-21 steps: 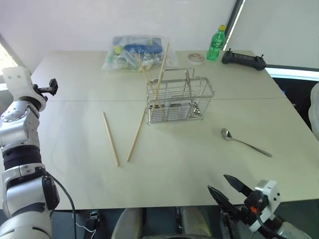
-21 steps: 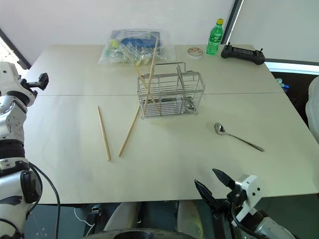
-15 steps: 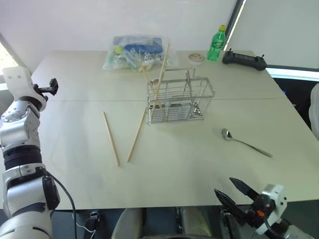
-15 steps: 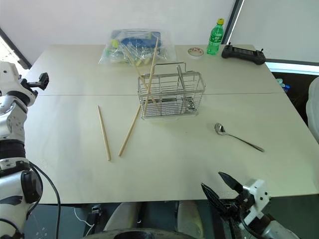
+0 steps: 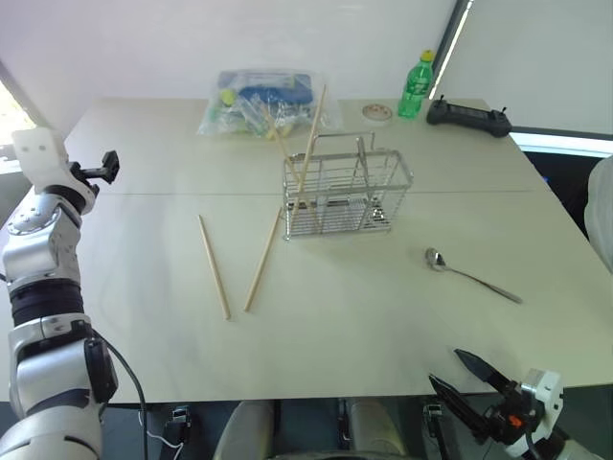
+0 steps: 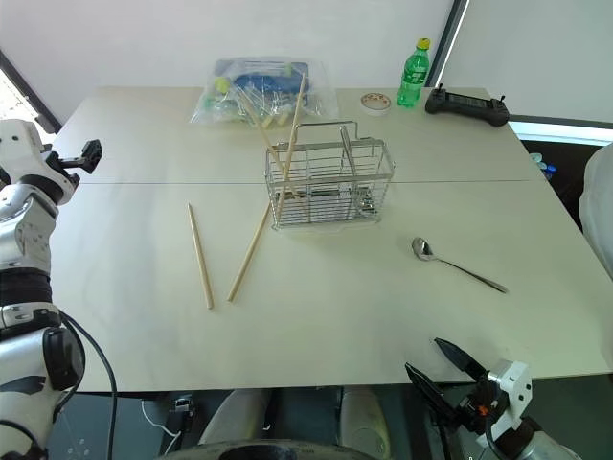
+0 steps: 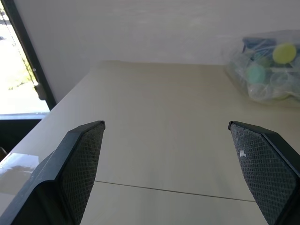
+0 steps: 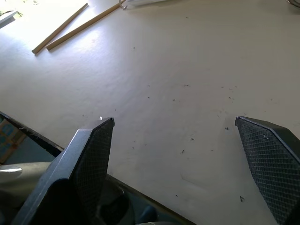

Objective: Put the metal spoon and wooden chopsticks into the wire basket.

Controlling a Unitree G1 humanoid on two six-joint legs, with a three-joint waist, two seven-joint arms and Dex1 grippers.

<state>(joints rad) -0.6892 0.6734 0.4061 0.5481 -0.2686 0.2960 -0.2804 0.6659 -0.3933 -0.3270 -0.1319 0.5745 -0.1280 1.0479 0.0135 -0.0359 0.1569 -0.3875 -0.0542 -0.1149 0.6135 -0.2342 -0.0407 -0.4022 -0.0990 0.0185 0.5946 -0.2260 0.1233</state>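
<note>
Well apart: metal spoon (image 5: 471, 274), right jaws (image 5: 467, 381).

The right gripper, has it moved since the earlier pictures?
Yes. The right gripper has drawn back toward the robot, to the table's near edge, with the table's outline unchanged in the left eye view. Its jaws stand open.

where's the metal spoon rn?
In the left eye view, the metal spoon lies flat on the table, to the robot's right and slightly nearer than the wire basket, apart from it, bowl end toward the basket.
</note>
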